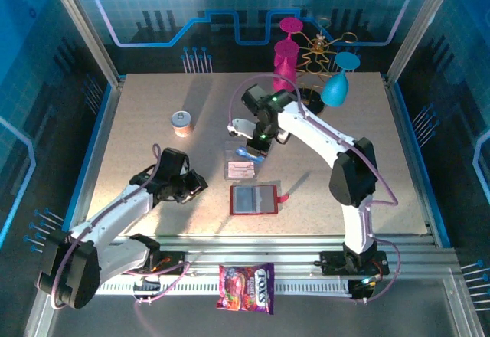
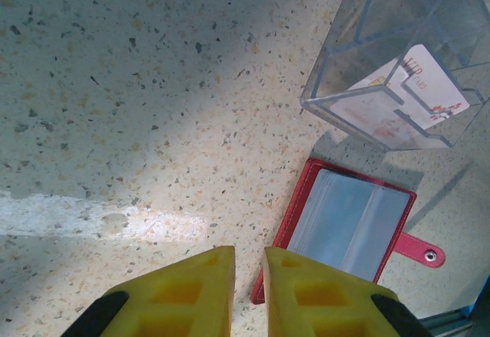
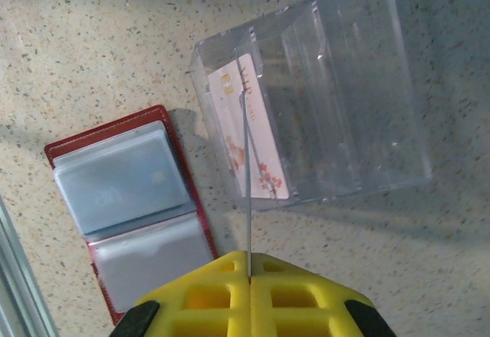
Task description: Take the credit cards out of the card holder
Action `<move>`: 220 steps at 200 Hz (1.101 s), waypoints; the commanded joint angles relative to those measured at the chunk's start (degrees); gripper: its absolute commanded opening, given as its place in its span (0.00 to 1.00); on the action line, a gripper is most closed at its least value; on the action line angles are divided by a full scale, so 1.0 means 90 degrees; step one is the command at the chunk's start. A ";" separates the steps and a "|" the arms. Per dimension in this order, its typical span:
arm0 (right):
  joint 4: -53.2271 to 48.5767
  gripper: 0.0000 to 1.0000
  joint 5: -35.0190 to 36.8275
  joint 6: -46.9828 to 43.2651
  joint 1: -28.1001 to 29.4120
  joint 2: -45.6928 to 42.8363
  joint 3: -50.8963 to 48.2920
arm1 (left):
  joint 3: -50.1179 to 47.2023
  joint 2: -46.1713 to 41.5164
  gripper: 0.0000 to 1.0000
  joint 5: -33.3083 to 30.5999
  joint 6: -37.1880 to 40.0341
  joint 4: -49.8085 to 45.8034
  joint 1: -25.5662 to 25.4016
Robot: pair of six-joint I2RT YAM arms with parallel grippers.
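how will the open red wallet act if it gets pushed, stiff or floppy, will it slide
The card holder lies open and flat, so it probably slides rather than tips. It folds at a middle crease, so one half may lift or flop if picked up by an edge. Its clear pockets look glossy, likely slick.

Tally.
- card holder, dark red, open, near centre: one.
- Cards, three counted: one pinkish-white credit card in the tray, one edge-on credit card, one bluish credit card in a holder pocket.
- clear acrylic tray: one.
- small tin, far left: one.
- Stemmed glasses, far right: three, two magenta glasses and a teal glass.
- candy bag, near edge: one.
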 commanded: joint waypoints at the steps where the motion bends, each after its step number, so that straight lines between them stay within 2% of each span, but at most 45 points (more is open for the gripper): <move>1: -0.0852 0.00 0.0034 -0.0692 0.0072 0.0496 0.0750 | -0.0089 -0.0187 0.19 0.0143 -0.0047 -0.0105 0.0073; 51: -0.1595 0.00 0.0061 -0.0977 0.0077 0.1537 0.2371 | -0.0114 -0.0399 0.19 0.0056 -0.0102 -0.0216 0.0073; 93: -0.1949 0.00 0.0073 -0.1122 0.0076 0.2233 0.3217 | -0.0089 -0.0458 0.19 -0.0012 -0.0119 -0.0253 0.0073; 220: -0.2235 0.00 -0.0395 -0.1229 0.0139 0.2914 0.3347 | -0.0068 -0.0477 0.20 -0.0025 -0.0144 -0.0270 0.0073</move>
